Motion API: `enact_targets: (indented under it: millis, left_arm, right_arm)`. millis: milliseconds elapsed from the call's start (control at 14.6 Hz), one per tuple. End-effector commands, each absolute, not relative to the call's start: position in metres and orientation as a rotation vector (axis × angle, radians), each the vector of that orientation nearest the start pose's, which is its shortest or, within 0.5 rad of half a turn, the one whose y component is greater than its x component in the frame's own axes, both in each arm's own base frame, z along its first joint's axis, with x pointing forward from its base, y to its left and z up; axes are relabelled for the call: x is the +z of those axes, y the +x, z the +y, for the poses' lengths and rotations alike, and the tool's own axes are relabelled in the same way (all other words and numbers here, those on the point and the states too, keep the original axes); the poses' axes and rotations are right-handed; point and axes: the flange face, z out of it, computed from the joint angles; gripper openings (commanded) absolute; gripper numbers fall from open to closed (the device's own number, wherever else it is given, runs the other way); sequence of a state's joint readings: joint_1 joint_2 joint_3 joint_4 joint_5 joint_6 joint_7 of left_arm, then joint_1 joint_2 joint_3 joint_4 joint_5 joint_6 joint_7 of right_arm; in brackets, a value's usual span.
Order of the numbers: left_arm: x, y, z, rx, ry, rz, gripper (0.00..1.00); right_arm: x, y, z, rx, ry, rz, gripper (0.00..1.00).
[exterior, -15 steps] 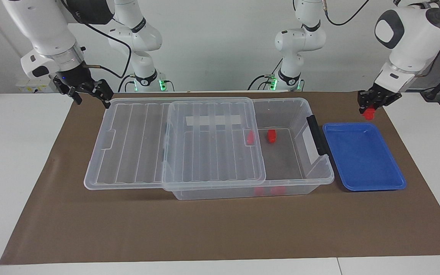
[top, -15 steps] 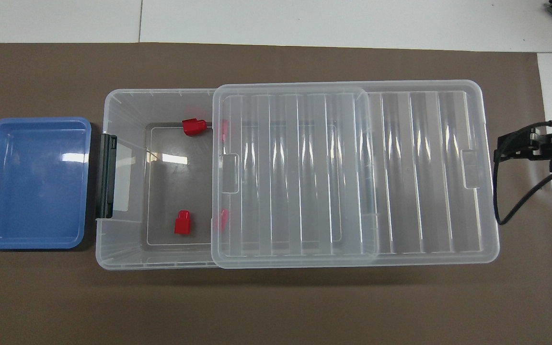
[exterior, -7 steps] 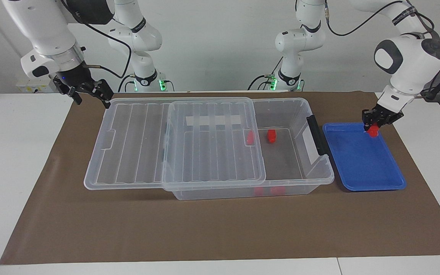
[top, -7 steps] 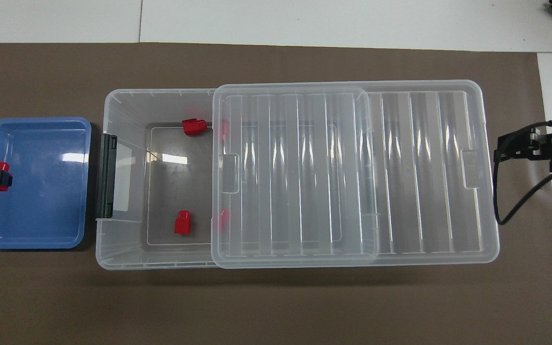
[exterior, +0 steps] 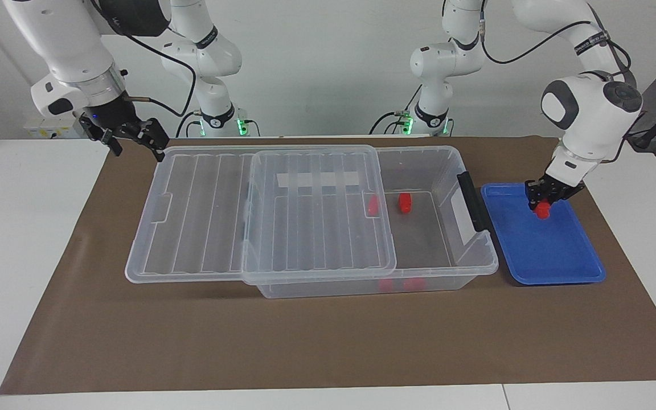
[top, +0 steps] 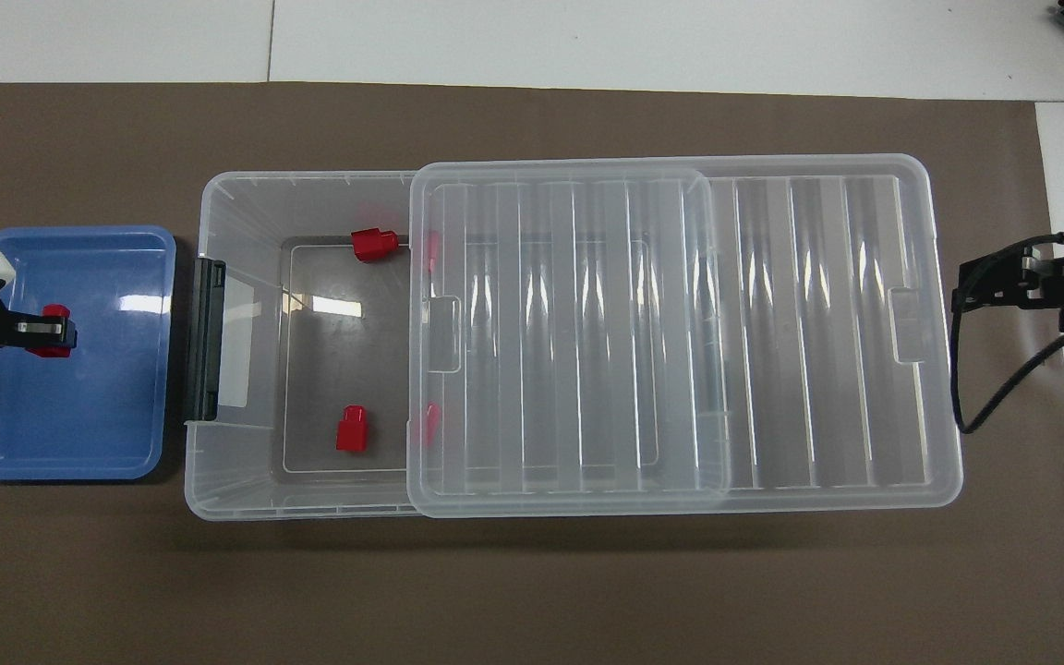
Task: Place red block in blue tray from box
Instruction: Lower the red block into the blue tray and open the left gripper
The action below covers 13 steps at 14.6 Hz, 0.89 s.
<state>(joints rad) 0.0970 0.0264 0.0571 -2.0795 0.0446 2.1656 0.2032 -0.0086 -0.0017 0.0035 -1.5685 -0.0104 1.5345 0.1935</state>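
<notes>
My left gripper is shut on a red block and holds it low over the blue tray, over its middle. I cannot tell whether the block touches the tray floor. In the overhead view the gripper and block are over the tray. The box stands beside the tray, its lid slid toward the right arm's end. Two red blocks lie in its open part. My right gripper waits open beside the lid's end.
Two more red blocks show faintly under the lid's edge. The box's dark grey handle faces the tray. A brown mat covers the table under everything.
My left gripper has come down with the red block, from beside the tray's edge to low over the tray and closer to the box. The right arm has not moved.
</notes>
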Motion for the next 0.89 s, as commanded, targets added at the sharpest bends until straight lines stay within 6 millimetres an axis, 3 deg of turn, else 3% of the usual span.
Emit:
enact_targets:
  millis: [0,206,412,687,824]
  left_arm:
    - [0.403,0.545,0.104,-0.117,-3.087,0.191,0.00]
    - [0.394,0.544,0.133,-0.111,-3.066,0.340,0.00]
    - [0.347,0.554,0.150,-0.127,-3.058,0.312,0.00]
    - [0.312,0.569,0.114,-0.142,-3.069,0.228,0.00]
    - [0.307,0.572,0.101,-0.139,-3.077,0.183,0.00]
  right_arm:
    - [0.625,0.545,-0.006,0.045,-3.131,0.323,1.00]
    - [0.625,0.545,-0.006,0.048,-3.131,0.323,1.00]
    - [0.625,0.544,-0.006,0.045,-3.130,0.333,1.00]
    - [0.624,0.544,-0.007,0.045,-3.130,0.333,1.00]
    - [0.621,0.544,-0.008,0.048,-3.129,0.337,1.00]
